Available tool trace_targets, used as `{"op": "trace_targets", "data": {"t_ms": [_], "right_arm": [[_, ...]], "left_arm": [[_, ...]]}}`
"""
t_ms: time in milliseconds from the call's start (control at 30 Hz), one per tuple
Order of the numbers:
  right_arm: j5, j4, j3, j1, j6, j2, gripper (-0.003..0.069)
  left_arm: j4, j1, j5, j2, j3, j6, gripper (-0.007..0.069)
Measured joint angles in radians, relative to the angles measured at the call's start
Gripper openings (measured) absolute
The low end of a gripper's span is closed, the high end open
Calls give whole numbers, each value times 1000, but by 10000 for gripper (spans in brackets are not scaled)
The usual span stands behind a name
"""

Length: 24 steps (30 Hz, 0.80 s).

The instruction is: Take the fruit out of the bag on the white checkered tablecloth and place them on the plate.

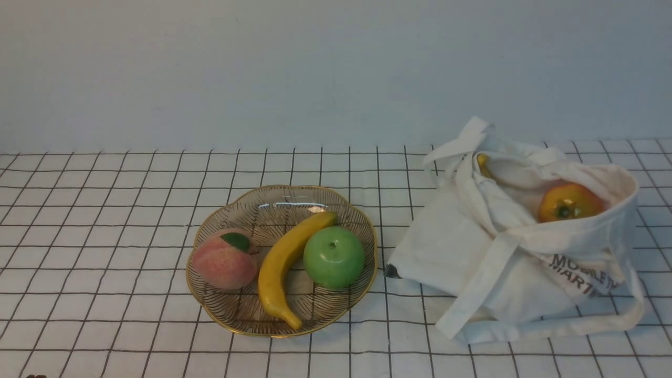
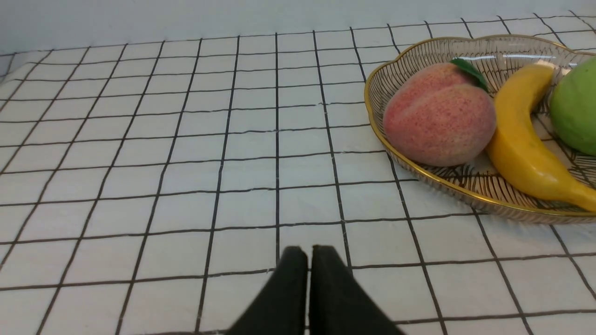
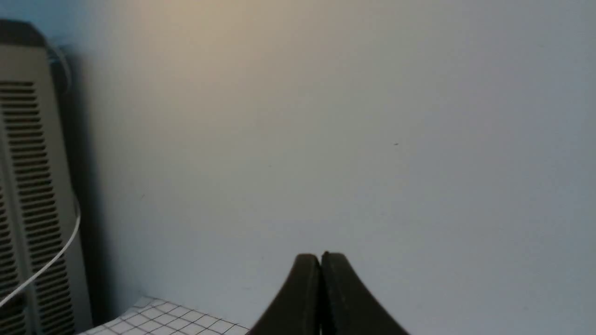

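Note:
The plate [image 1: 210, 315] sits left of centre on the white checkered tablecloth [image 1: 105, 210]. It holds a pink peach [image 1: 223, 260], a banana [image 1: 283, 262] and a green apple [image 1: 334, 257]. A white cloth bag [image 1: 514, 252] lies at the right with an orange-red fruit [image 1: 569, 202] and a small yellow piece [image 1: 483, 165] in its mouth. My left gripper [image 2: 309, 249] is shut and empty over bare cloth, apart from the plate [image 2: 400, 160] and peach [image 2: 437, 114]. My right gripper [image 3: 320, 255] is shut, empty, facing the wall. Neither gripper shows in the front view.
A plain grey wall [image 1: 336, 68] stands behind the table. The bag's long strap [image 1: 577, 325] trails toward the front edge. In the right wrist view a beige slatted unit [image 3: 28, 186] with a white cable stands beside the table's corner [image 3: 163, 321].

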Motion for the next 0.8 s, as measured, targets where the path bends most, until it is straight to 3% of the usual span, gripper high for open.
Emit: {"op": "trace_targets", "data": {"t_ms": [67,167,367,467,667,700,800], "right_arm": [[-33,116,28,0,-153,0,-14],[-59,228,66,0,-283,0,-14],[-85,275,164,-31,-320,0,-14],[-86,286,214,-117,-320,0,-14],[-86,284,392,-407,-322,0,-14],[-86,284,463,-496,-322,0,-14],[-86,289,552,-599,-322,1,-14]], "left_arm": [[0,0,0,0,0,0,-8],[0,0,0,0,0,0,-8],[0,0,0,0,0,0,-8],[0,0,0,0,0,0,-8],[0,0,0,0,0,0,-8],[0,0,0,0,0,0,-8],[0,0,0,0,0,0,-8]]}}
